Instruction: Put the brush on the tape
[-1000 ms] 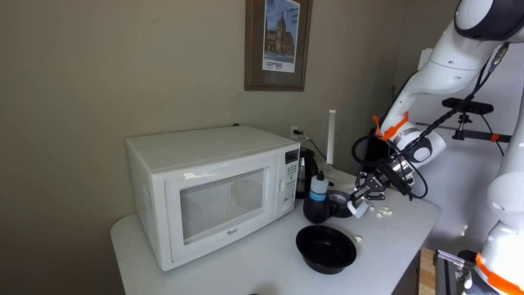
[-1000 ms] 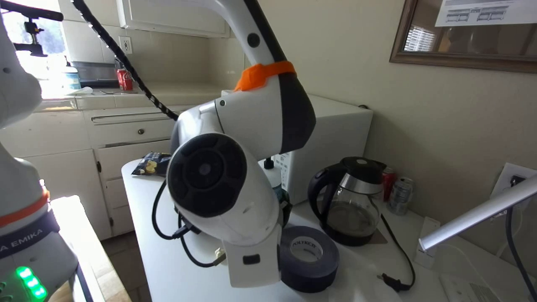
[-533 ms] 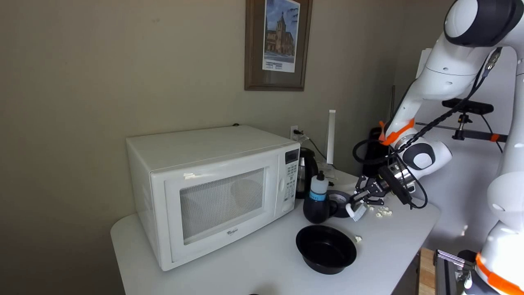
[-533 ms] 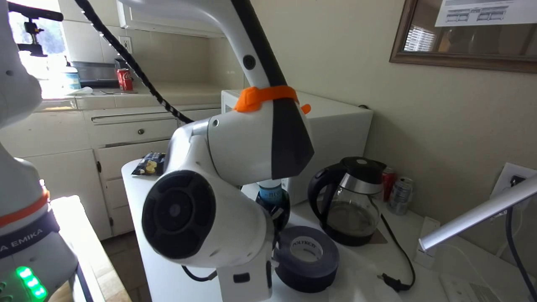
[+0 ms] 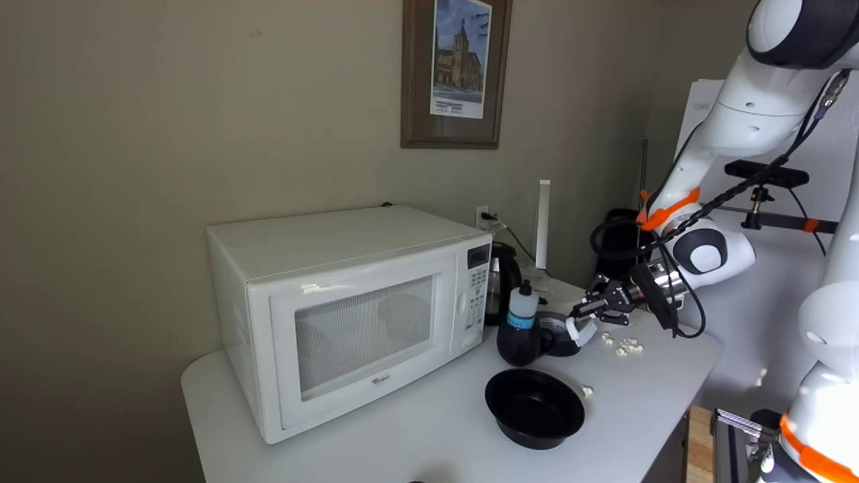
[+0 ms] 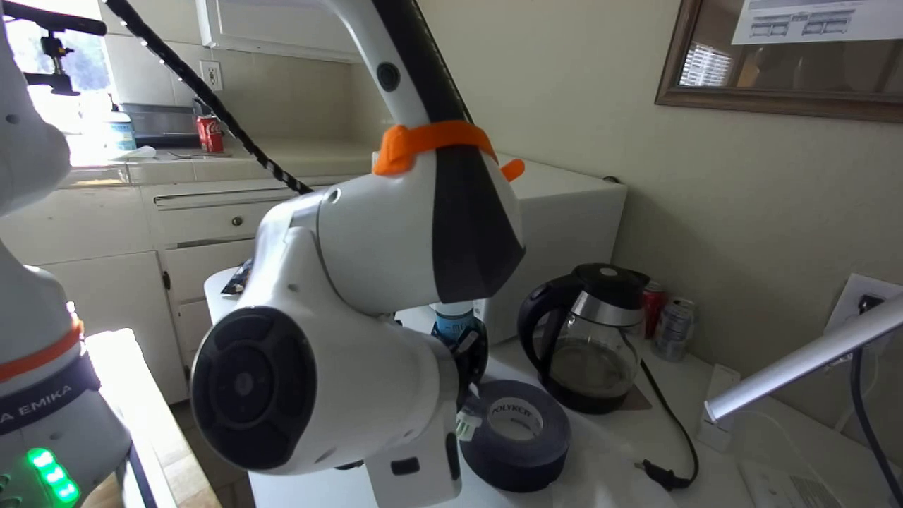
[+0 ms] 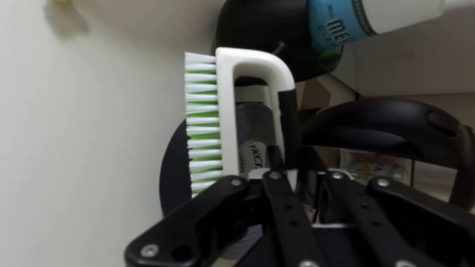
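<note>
The brush has a white frame with white and green bristles (image 7: 202,122) and a black grip. My gripper (image 7: 293,159) is shut on the black grip in the wrist view. In an exterior view the brush (image 5: 582,333) hangs from the gripper (image 5: 577,316) in front of the tape (image 5: 562,345). The tape, a squat dark roll, stands flat on the table in an exterior view (image 6: 518,458). There the bristles (image 6: 467,426) overlap its near-left edge; the arm hides the gripper. In the wrist view the brush is over the tape (image 7: 173,181); whether they touch cannot be told.
A black mug (image 5: 515,347) holding a blue and white bottle (image 5: 523,306) stands beside the tape. A kettle (image 6: 592,367) is behind it. A black bowl (image 5: 537,437) stands in front. Popcorn pieces (image 5: 631,346) lie near the gripper. A microwave (image 5: 362,335) fills the table's other side.
My gripper has lifted slightly with the brush and turned a little. The bristles now show over the tape's edge in an exterior view. The wrist has swung aside. The tape has not moved.
</note>
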